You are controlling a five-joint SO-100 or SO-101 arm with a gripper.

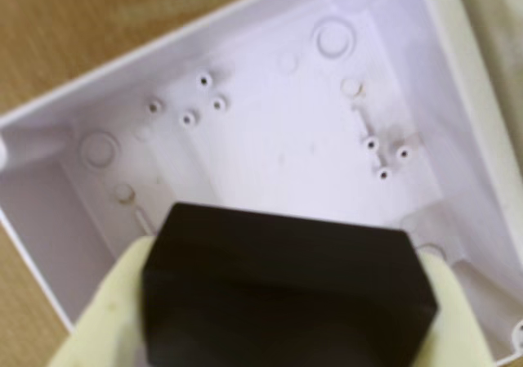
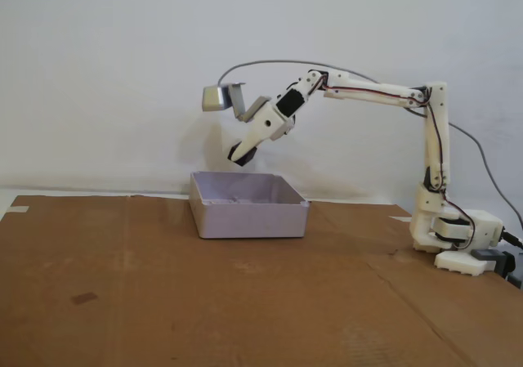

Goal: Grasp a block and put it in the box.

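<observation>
Block [image 1: 288,289] fills the near wrist view, pinched in my claw [image 1: 286,318], hanging above the box [image 2: 249,218]. Carrying is done; next I judge a lowering, then letting go inside.

The block [image 1: 286,289] is matt black; the box [image 2: 249,219] is smooth, pale plastic; the table [image 2: 204,302] is covered in dull brown cardboard.
</observation>
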